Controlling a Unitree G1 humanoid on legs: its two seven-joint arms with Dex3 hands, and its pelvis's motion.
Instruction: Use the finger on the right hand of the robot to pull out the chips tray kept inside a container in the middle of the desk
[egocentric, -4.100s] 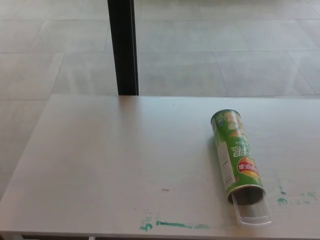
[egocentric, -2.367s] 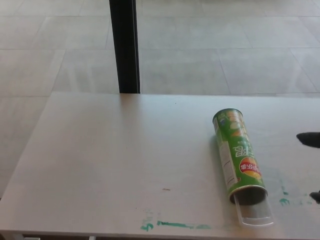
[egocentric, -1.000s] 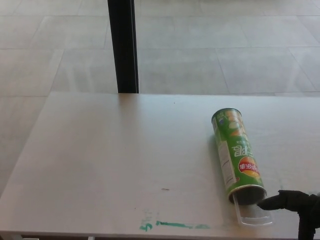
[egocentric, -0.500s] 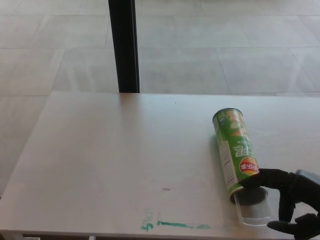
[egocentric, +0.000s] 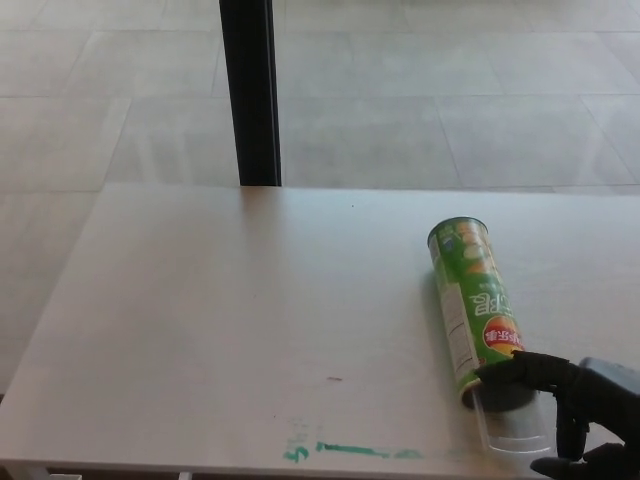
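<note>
I have the right hand (egocentric: 585, 405) spread, holding nothing, one finger (egocentric: 510, 370) at the mouth of the green chips can (egocentric: 475, 300) lying near the desk's (egocentric: 220, 320) front right corner. The clear tray (egocentric: 515, 428) already peeks out; I should hook its lip and draw straight along the can's axis.

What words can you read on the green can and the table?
Green can: white letters on its side and a red badge near the open end, all too blurred to read.
Table: green smears near the front edge; no letters can be made out in them.
Nothing else carries writing.
</note>
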